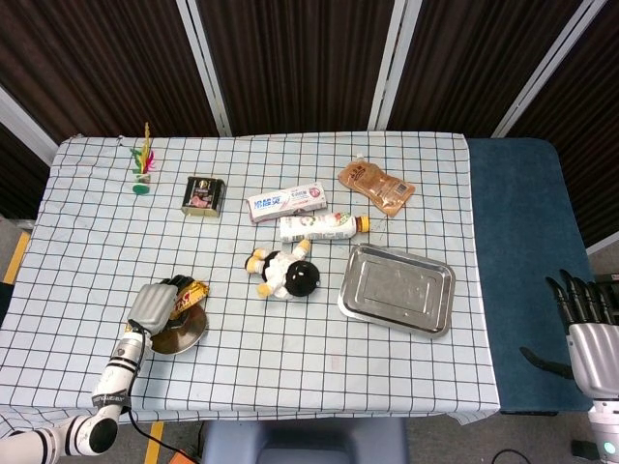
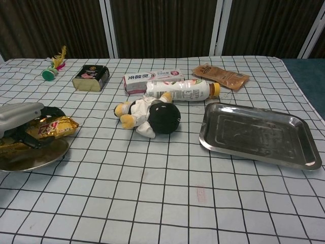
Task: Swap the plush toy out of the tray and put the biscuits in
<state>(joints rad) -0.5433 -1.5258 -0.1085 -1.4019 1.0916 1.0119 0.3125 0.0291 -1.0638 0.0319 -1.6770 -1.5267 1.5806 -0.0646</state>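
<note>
Landmark: metal tray (image 1: 396,288), lying toward the right of the checked tabletop (image 1: 406,362), nothing in it.

Plush toy (image 1: 283,274) lies on the cloth just left of the tray, apart from its rim. First half of the swap looks done.

Biscuits (image 2: 50,127): gold foil packet, far left of the tray, past the toy, resting over a small round metal dish (image 2: 31,155).

Left hand (image 1: 155,304) is laid over the packet, fingers curled around it. Chest view shows the fingers wrapped on the foil; reads as a grip, packet low on the dish, not lifted clear.

Right hand (image 1: 586,324) hangs off the tabletop edge, well right of the tray, fingers spread, holding nothing.

Step in hand, by my reading: picking up the biscuits.

Next move calls for: lift the packet clear of the dish without dragging the dish along, carry it rightward over or round the toy, and lower it inside the tray rim before letting go. Foil is slick and crinkly; grip may slip.
</note>
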